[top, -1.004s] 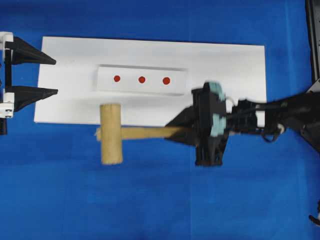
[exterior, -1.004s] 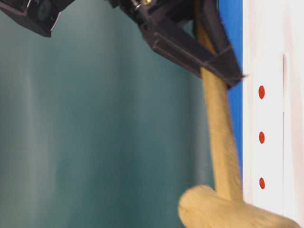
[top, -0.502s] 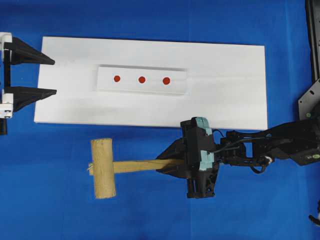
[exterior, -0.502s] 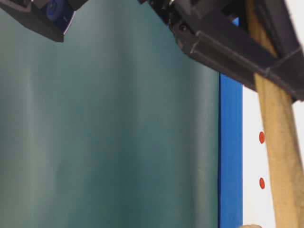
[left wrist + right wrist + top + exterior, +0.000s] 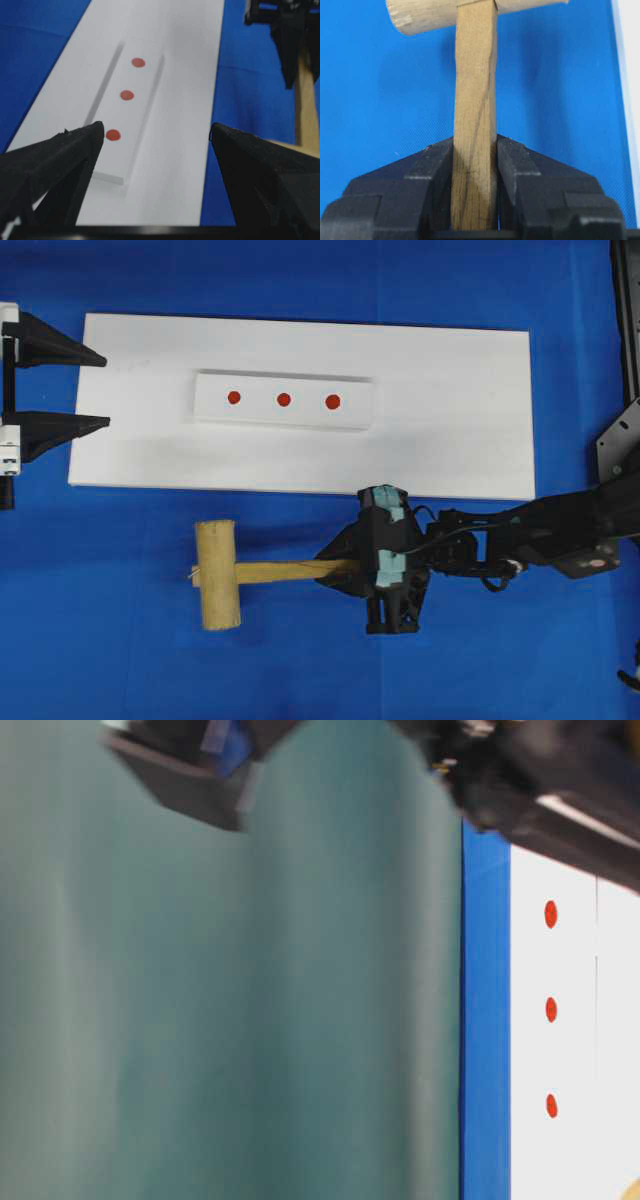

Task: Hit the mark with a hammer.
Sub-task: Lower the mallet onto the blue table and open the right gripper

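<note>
Your right gripper (image 5: pixel 345 568) has its jaws pinching the hammer (image 5: pixel 245 573) by the handle, and the wrist view shows that grip square and firm. The hammer head sits over the blue table (image 5: pixel 120 640), off the white board (image 5: pixel 450 410) and nearer you than the raised strip (image 5: pixel 283 400). The mark (image 5: pixel 283 399), middle of the three red dots, stands clear as far as I can see. Your left gripper (image 5: pixel 100 390) waits at the board's end, jaws spread wide, holding nothing. So the pickup's done; my read is the hammer has come back from the strip and setting it down is left.
</note>
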Available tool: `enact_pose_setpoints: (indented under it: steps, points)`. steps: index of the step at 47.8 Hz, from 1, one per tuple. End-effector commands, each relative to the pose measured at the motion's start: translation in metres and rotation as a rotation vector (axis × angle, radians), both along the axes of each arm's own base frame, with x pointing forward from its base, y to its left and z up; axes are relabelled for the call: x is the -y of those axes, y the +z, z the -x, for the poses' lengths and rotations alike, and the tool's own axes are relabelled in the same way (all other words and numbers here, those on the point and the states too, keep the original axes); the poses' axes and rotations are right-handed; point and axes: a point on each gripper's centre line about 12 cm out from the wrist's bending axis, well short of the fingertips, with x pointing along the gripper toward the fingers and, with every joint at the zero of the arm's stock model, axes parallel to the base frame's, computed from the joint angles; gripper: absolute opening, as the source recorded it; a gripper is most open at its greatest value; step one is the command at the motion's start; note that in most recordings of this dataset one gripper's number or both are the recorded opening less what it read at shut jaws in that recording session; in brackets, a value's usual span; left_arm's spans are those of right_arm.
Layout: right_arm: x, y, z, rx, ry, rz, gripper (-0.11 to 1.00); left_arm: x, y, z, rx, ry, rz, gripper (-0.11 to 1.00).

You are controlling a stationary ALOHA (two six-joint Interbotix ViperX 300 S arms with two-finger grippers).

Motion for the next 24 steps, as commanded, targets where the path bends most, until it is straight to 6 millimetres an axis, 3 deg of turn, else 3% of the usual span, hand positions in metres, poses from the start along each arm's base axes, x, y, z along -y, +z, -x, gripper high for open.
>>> enact_pose_setpoints:
  steps: [1,11,24]
  points:
    - [-0.003,0.010,-0.010,0.052,-0.020,-0.012,0.08,-0.001,0.004,-0.002,0.015,0.001,-0.002,0.83]
    - [-0.010,-0.005,-0.010,0.038,-0.032,-0.006,0.08,-0.001,0.005,-0.002,0.017,0.003,0.002,0.83]
    - [-0.017,-0.009,-0.014,0.037,-0.022,-0.005,0.08,-0.001,0.004,-0.002,0.016,0.003,0.002,0.83]
